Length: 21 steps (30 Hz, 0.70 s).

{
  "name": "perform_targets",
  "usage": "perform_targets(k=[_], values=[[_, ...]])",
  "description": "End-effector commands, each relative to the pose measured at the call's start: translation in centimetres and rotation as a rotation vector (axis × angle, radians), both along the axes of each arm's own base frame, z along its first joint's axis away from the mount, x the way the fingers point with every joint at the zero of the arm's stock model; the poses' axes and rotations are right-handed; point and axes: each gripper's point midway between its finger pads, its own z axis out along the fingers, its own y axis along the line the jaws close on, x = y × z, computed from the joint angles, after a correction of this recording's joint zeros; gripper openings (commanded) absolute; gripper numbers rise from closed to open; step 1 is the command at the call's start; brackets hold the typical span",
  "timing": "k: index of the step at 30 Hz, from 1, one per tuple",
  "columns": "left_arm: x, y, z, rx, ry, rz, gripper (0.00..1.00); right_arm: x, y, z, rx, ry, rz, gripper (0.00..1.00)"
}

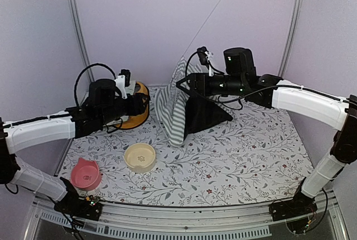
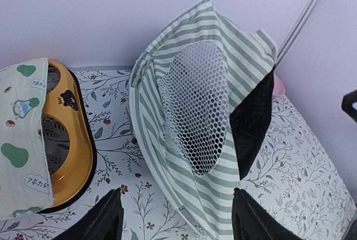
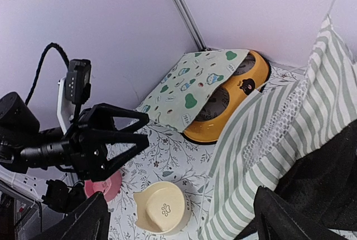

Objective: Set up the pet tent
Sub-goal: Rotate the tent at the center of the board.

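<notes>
Mid-worktop [image 1: 251,156] sits the tent [image 1: 174,109], slumped and leaning, not yet a proper teepee. Over on one side the left hand [image 3: 146,128] is spread wide and empty, pointed at the striped flank. The right hand [image 3: 179,198] is also wide open, gripping nothing, and hovers by the upper edge. This thing looks light and floppy: thin cloth that will sag and slide, a mesh window [image 2: 195,111] that could snag, and a springy clear pole [image 2: 304,17] giving the only stiffness. Best hold, I'd say, is a seam or the pole near the peak, never the mesh. The black panel [image 1: 203,114] hides the far side, the pole runs out of frame, and whether a right finger brushes fabric is unclear.
</notes>
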Motion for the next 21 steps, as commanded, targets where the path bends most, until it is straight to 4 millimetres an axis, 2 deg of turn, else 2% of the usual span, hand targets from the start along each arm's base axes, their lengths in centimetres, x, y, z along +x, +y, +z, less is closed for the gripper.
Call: perform_targets(k=[1, 3, 5, 7, 8, 13, 16, 18, 19, 21], values=[[2.7, -0.8, -2.9, -0.045, 0.163, -0.038, 0.68, 0.8, -3.3, -2.1, -0.061, 0.017, -0.054, 0.92], [4.8, -1.0, -3.6, -0.043, 0.185, -0.027, 0.7, 0.6, -4.0, -2.7, -0.071, 0.023, -0.059, 0.92], [7.0, -1.2, -5.9, -0.049, 0.244, -0.029, 0.71, 0.5, -4.8, -3.3, -0.078, 0.028, -0.069, 0.93], [9.0, -1.3, -6.4, -0.077, 0.26, -0.038, 0.71, 0.3, -5.8, -3.6, -0.079, 0.033, -0.083, 0.93], [9.8, -1.8, -7.5, -0.09, 0.285, -0.06, 0.71, 0.3, -6.3, -3.8, -0.08, 0.041, -0.093, 0.93], [13.6, -3.7, -9.1, -0.101, 0.326, -0.105, 0.63, -0.2, -8.6, -4.6, -0.083, 0.052, -0.13, 0.93], [14.8, -5.0, -8.7, -0.133, 0.321, -0.147, 0.48, -0.5, -9.7, -4.1, -0.077, 0.041, -0.147, 0.93], [15.1, -5.6, -7.7, -0.151, 0.292, -0.176, 0.31, -0.6, -10.2, -3.6, -0.075, 0.032, -0.158, 0.94], [15.3, -5.8, -7.1, -0.157, 0.272, -0.187, 0.18, -0.7, -10.4, -3.4, -0.075, 0.028, -0.159, 0.94], [15.5, -6.0, -5.5, -0.157, 0.226, -0.203, 0.04, -0.8, -10.6, -2.8, -0.074, 0.015, -0.158, 0.94]])
